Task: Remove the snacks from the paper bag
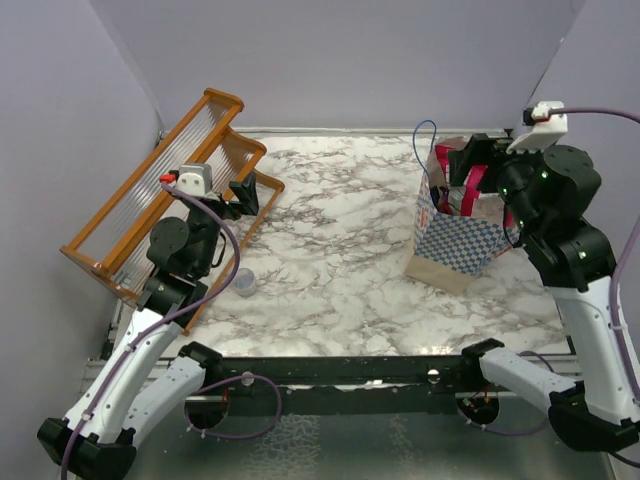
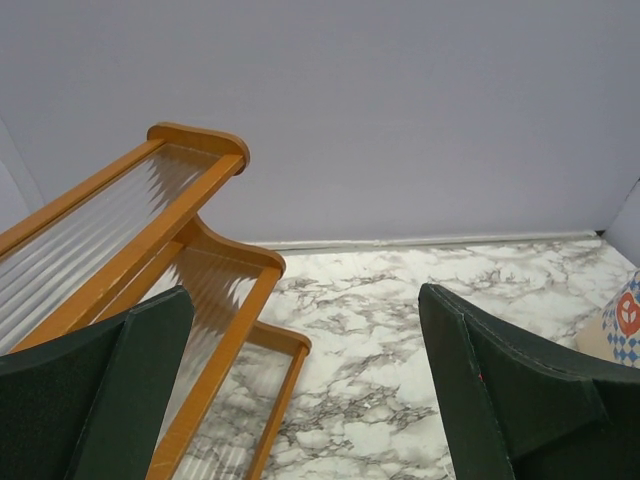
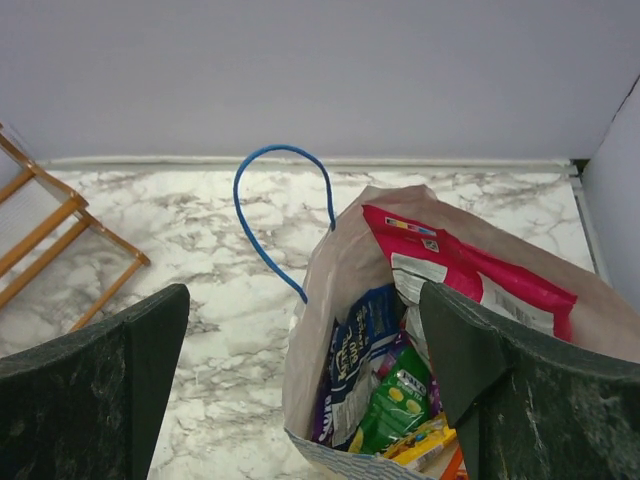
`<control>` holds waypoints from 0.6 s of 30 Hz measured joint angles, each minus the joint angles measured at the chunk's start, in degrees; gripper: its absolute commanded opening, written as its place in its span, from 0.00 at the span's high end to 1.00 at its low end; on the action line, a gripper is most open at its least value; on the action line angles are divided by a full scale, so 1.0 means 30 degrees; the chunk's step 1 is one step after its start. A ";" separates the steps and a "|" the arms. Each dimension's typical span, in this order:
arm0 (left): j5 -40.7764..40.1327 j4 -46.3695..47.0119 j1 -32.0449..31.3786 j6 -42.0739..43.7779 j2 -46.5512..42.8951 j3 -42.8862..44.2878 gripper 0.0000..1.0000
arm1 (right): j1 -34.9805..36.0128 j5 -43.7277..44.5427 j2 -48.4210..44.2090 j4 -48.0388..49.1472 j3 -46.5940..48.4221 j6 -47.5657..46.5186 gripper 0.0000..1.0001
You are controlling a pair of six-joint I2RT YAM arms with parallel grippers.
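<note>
1. Paper bag [image 1: 455, 245]: standing at the right rear of the bench [image 1: 340, 250], mouth open, blue-and-white checks outside, cream inside, tan band at the base.
2. Blue string handle [image 3: 280, 200]: looping up from the bag's left rim.
3. Snacks all inside the bag, none out on the bench.
4. Large pink-red pouch [image 3: 470, 270]: tallest, leaning against the far inner wall.
5. Blue packet [image 3: 360, 345]: upright, left of centre, just beside the pouch.
6. Green wrapper [image 3: 395, 395]: below the blue packet, touching it.
7. Yellow bar [image 3: 420, 440], a purple wrapper [image 3: 322, 415] and a bit of orange wrapper [image 3: 455, 465]: low in the bag, mostly hidden.
8. Right gripper [image 3: 303, 300]: poised over the bag mouth, jaws spread wide, holding nothing; contact with the bag rim not clear.
9. Left gripper [image 2: 305, 300]: on the left side, well apart from the bag, jaws spread wide, holding nothing, aimed at the orange wooden rack [image 2: 200, 230].
10. Rack along the left edge of the bench, tilted against the wall.
11. Small grey-blue cup [image 1: 244, 284]: on the bench near the left arm, just beside the rack's near corner.
</note>
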 measured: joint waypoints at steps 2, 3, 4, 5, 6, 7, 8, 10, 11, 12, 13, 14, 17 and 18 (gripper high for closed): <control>0.0066 0.0306 0.0000 -0.0058 0.0000 -0.0044 0.01 | 0.0000 -0.0015 0.0619 -0.0197 0.0007 0.0124 0.02; 0.0109 0.0452 0.0000 -0.0066 0.0000 -0.0044 0.01 | 0.0000 -0.0029 0.1049 -0.0226 0.0007 0.0160 0.04; 0.0153 0.0605 0.0000 -0.0095 0.0000 -0.0051 0.01 | 0.0000 -0.0073 0.1377 -0.0219 0.0000 0.0204 0.05; 0.0189 0.0721 0.0000 -0.0117 0.0000 -0.0051 0.01 | 0.0000 -0.0168 0.1719 -0.0219 0.0000 0.0226 0.05; 0.0226 0.0867 0.0000 -0.0131 0.0000 -0.0051 0.01 | 0.0000 -0.0313 0.2157 -0.0211 -0.0007 0.0248 0.05; 0.0255 0.0991 -0.0007 -0.0131 0.0000 -0.0058 0.01 | 0.0000 -0.0481 0.2463 -0.0204 -0.0007 0.0255 0.05; 0.0262 0.1078 -0.0015 -0.0131 0.0000 -0.0066 0.01 | 0.0000 -0.0641 0.2812 -0.0204 -0.0007 0.0262 0.05; 0.0321 0.1224 -0.0022 -0.0138 0.0000 -0.0080 0.01 | -0.0007 -0.1042 0.3592 -0.0204 0.0007 0.0255 0.05; 0.0328 0.1290 -0.0022 -0.0138 0.0000 -0.0080 0.01 | -0.0015 -0.1188 0.4073 -0.0233 0.0095 0.0255 0.05; 0.0335 0.1355 -0.0022 -0.0138 0.0000 -0.0080 0.01 | -0.0022 -0.1319 0.4473 -0.0233 0.0204 0.0248 0.07; 0.0335 0.1413 -0.0051 -0.0138 0.0000 -0.0080 0.01 | -0.0036 -0.1464 0.5115 -0.0211 0.0328 0.0219 0.10; 0.0335 0.1472 -0.0051 -0.0138 0.0000 -0.0080 0.01 | -0.0066 -0.1559 0.5552 -0.0197 0.0357 0.0131 0.12; 0.0328 0.1537 -0.0138 -0.0138 -0.0007 -0.0080 0.01 | -0.0109 -0.1814 0.6652 -0.0197 0.0357 -0.0131 0.21; 0.0335 0.1559 -0.0175 -0.0138 0.0000 -0.0080 0.01 | -0.0117 -0.2004 0.7074 -0.0204 0.0372 -0.0328 0.22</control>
